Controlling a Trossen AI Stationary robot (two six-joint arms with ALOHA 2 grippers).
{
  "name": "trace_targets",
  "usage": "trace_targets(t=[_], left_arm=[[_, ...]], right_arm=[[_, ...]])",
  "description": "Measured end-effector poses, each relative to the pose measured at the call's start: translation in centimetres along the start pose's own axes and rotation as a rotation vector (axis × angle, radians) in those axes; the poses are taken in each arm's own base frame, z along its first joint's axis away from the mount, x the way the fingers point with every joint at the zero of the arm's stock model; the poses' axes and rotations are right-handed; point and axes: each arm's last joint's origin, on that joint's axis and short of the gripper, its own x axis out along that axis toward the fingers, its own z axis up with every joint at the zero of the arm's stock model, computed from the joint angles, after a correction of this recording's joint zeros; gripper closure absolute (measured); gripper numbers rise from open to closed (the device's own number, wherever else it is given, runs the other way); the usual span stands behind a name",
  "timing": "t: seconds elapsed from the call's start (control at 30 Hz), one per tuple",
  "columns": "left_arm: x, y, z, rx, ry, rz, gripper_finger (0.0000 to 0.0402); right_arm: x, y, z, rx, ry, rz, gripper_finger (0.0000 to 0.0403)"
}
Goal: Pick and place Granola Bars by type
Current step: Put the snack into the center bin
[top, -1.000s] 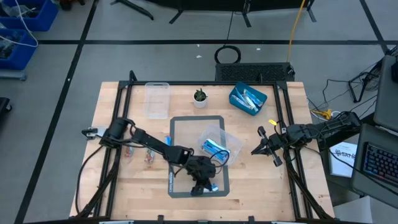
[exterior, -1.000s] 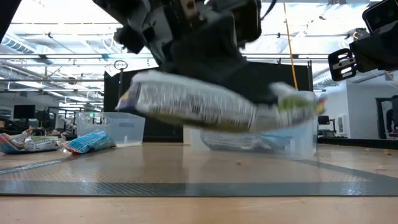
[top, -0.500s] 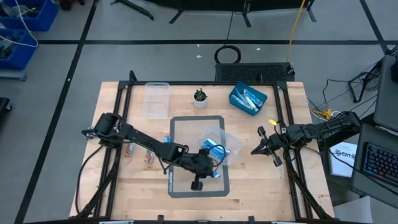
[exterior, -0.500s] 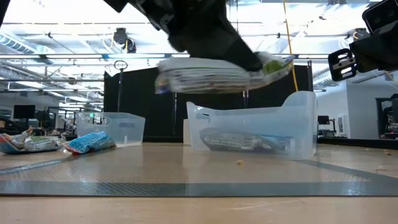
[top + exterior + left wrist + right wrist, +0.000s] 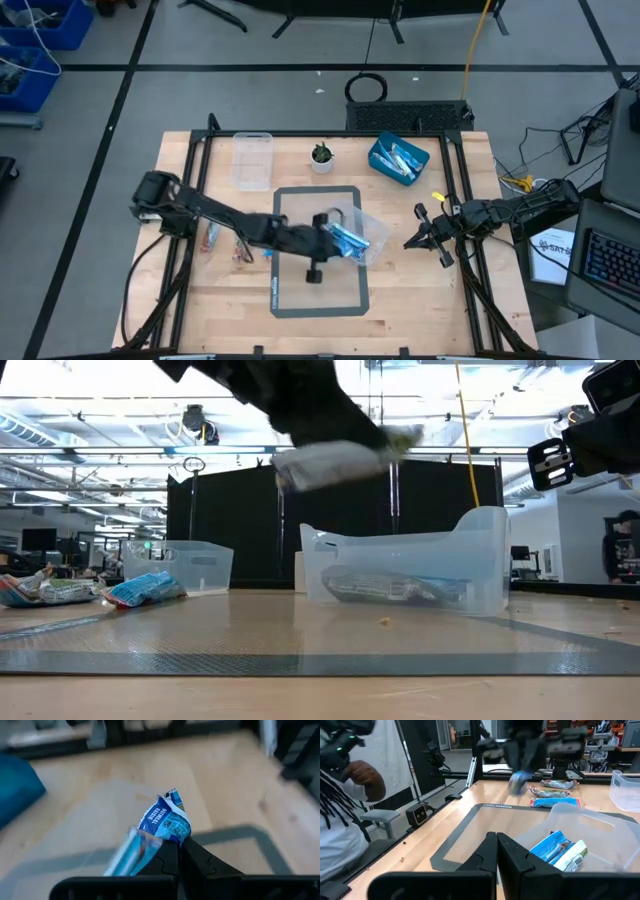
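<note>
Granola bar in a blue-and-white foil wrapper (image 5: 166, 822) — it sits pinched between the closed fingers of the left gripper (image 5: 330, 232), held in the air above the grey mat (image 5: 300, 300), right at the near edge of the clear plastic tub (image 5: 362, 235) that stands on the mat's far right part. In the low view the same bar (image 5: 335, 458) hangs well above the table, higher than the tub's (image 5: 480, 550) rim. Inside the tub lie more blue-wrapped bars (image 5: 555, 849).

Other bars lie on the wooden table (image 5: 420, 300) to the left of the mat — two brownish-pink ones (image 5: 211, 237) near the left arm's base side. A blue square bin (image 5: 398, 160) at the table's far right holds further light blue bars. A second clear tub (image 5: 252, 160) stands at the far left.

The right gripper (image 5: 412, 240) waits at the table's right edge, fingers pressed together on nothing.
</note>
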Motion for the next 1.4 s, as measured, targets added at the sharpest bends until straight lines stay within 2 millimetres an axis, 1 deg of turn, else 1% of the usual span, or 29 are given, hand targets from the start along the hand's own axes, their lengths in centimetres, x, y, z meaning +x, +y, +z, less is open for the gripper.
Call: trace_targets(t=[0.07, 0.13, 0.2, 0.3, 0.37, 0.43, 0.57, 0.73, 0.83, 0.93, 1.0, 1.07, 1.17, 1.23, 1.33, 1.4], left_arm=[[-1.4, 1.0, -0.7, -0.020, -0.099, -0.011, 0.0394], [-3.1, 2.0, -2.0, -0.037, -0.165, 0.008, 0.0394], [-4.7, 3.3, -2.8, -0.059, -0.265, 0.036, 0.0394], [-7.1, 5.0, -3.5, -0.088, -0.437, 0.033, 0.0394], [-8.0, 6.2, -4.0, -0.099, -0.517, 0.020, 0.0394], [-8.6, 7.3, -4.4, -0.108, -0.559, -0.004, 0.0394], [-9.1, 9.6, -3.7, -0.069, -0.620, -0.063, 0.0394], [-9.3, 11.7, -2.2, 0.120, -0.631, -0.168, 0.0394], [-8.6, 12.5, -1.3, 0.266, -0.594, -0.172, 0.0394], [-7.3, 13.3, -0.8, 0.356, -0.512, -0.128, 0.0394], [-6.2, 13.7, -0.2, 0.357, -0.458, -0.134, 0.0394], [-5.0, 14.2, 0.5, 0.342, -0.415, -0.148, 0.0394], [-2.8, 14.8, 1.1, 0.305, -0.324, -0.180, 0.0394], [-1.4, 15.3, 1.3, 0.285, -0.256, -0.199, 0.0394], [0.7, 15.8, 1.6, 0.258, -0.149, -0.178, 0.0394], [2.0, 16.0, 1.4, 0.247, -0.079, -0.163, 0.0394]], right_arm=[[0.0, 0.0, 0.0, 0.000, 0.000, 0.000, 0.0403], [0.0, 0.0, 0.0, 0.000, -0.001, 0.000, 0.0403], [0.0, 0.0, 0.0, 0.000, 0.005, -0.001, 0.0403], [0.1, 0.0, 0.0, 0.000, 0.006, -0.001, 0.0403], [0.1, 0.0, 0.0, 0.000, 0.007, -0.001, 0.0403], [0.1, 0.0, -0.1, 0.001, 0.009, -0.001, 0.0403], [0.1, 0.0, -0.1, 0.001, 0.008, -0.001, 0.0403], [0.1, 0.0, -0.1, 0.000, 0.008, -0.001, 0.0403], [0.1, 0.0, -0.1, 0.001, 0.009, -0.001, 0.0403], [0.1, 0.0, -0.1, 0.001, 0.008, -0.001, 0.0403], [0.1, 0.0, -0.1, 0.000, 0.008, -0.001, 0.0403], [0.1, 0.0, -0.1, 0.000, 0.008, -0.001, 0.0403], [0.1, 0.0, -0.1, 0.000, 0.008, -0.001, 0.0403], [0.1, 0.0, -0.1, 0.001, 0.008, -0.001, 0.0403], [0.1, 0.0, -0.1, 0.001, 0.008, -0.001, 0.0403], [0.1, 0.0, -0.1, 0.001, 0.008, -0.001, 0.0403]])
